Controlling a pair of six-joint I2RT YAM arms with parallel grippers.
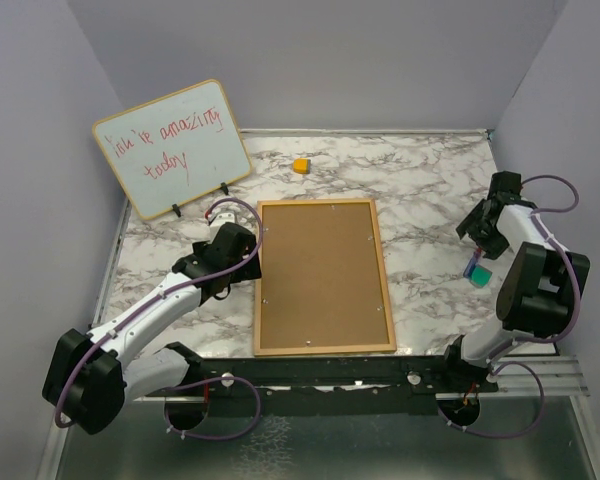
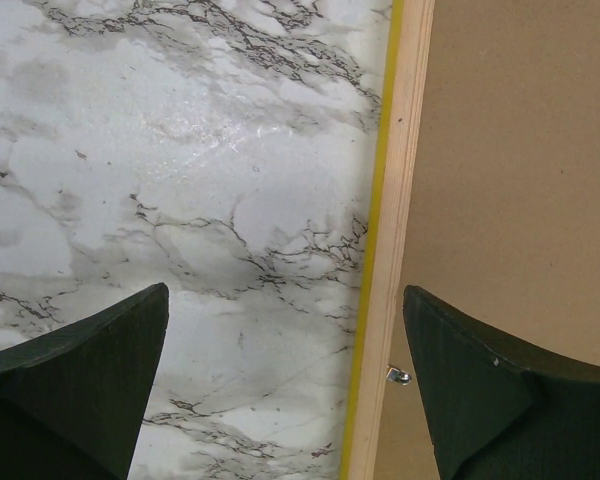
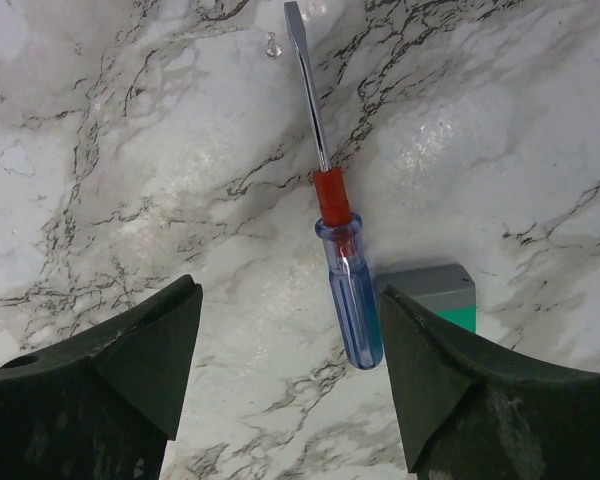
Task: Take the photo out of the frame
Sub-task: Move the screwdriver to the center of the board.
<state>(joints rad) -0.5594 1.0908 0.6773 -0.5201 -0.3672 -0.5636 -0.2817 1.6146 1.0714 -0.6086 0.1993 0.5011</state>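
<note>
The frame (image 1: 323, 276) lies face down in the middle of the table, its brown back up, with small clips along the edges. The photo is hidden under the back. My left gripper (image 1: 242, 258) is open at the frame's left edge. In the left wrist view the yellow border and wooden edge of the frame (image 2: 395, 230) run between my fingers, with a small metal clip (image 2: 397, 376) beside the right finger. My right gripper (image 1: 483, 232) is open at the far right, above a screwdriver (image 3: 342, 268) with a blue handle.
A whiteboard (image 1: 172, 148) with red handwriting stands at the back left. A small yellow block (image 1: 301, 165) lies behind the frame. A green and grey block (image 1: 478, 271) lies by the screwdriver and shows in the right wrist view (image 3: 443, 297). Purple walls enclose the table.
</note>
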